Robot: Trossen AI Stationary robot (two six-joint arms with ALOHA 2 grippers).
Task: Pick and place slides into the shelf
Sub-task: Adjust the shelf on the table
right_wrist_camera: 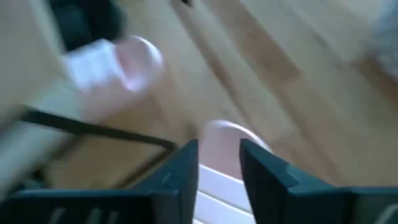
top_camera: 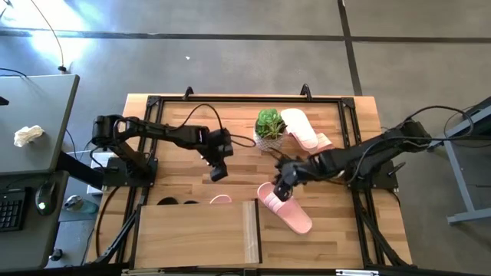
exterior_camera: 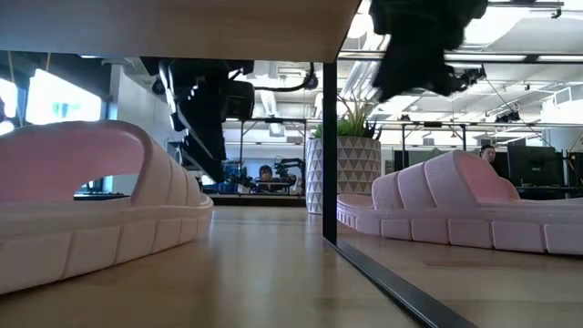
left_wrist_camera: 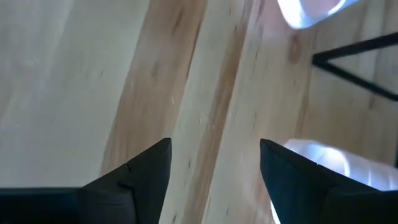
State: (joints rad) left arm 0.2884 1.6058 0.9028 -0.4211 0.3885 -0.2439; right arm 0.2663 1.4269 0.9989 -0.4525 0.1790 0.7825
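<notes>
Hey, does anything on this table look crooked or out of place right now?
Yes. The pink slide right of the shelf lies slanted across the table, under the right end effector. Another pink slide sits at the far edge beside the potted plant, well away from the shelf.

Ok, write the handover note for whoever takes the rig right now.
Left gripper: open, empty, above bare table behind the shelf.
Right gripper: fingers in the air above the strap end of a pink slide lying just right of the shelf; grip not confirmed.
Done: two black slides and one pink slide sit under the shelf top, ends poking out.
Left: the slide at the right gripper, plus the pink slide beside the potted plant at the far side.
</notes>
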